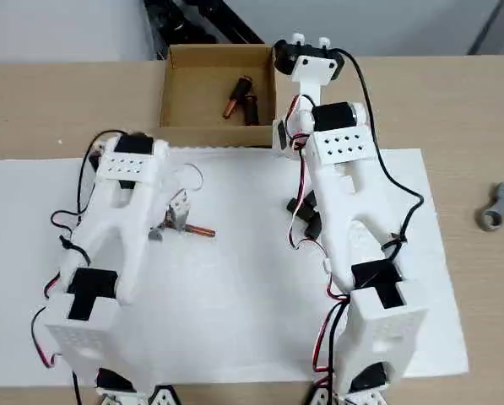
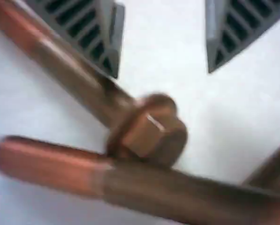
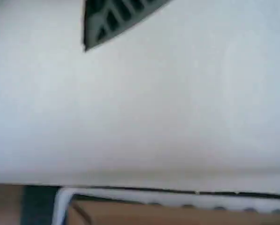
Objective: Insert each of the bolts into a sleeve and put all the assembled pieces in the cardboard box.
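My left gripper [image 1: 169, 224] hangs low over the white paper, left of centre, and is open. Just past its grey fingertips [image 2: 100, 37] a copper bolt [image 2: 147, 133] with a hex head lies on the paper. Another copper bolt [image 2: 130, 183] lies across the bolt, touching its head. In the high view a copper piece [image 1: 200, 229] sticks out to the gripper's right. The cardboard box [image 1: 174, 93] stands at the back with two assembled pieces [image 1: 240, 99] inside. My right gripper [image 1: 287, 135] hovers by the box's near right corner. One grey finger [image 3: 114, 18] shows over bare paper, holding nothing.
The white paper sheet [image 1: 252, 295] covers the middle of the wooden table. A grey plastic part [image 1: 497, 206] lies on the wood at the far right. Both arms' cables trail over the paper. The box's front edge [image 3: 177, 211] lies close under the right wrist.
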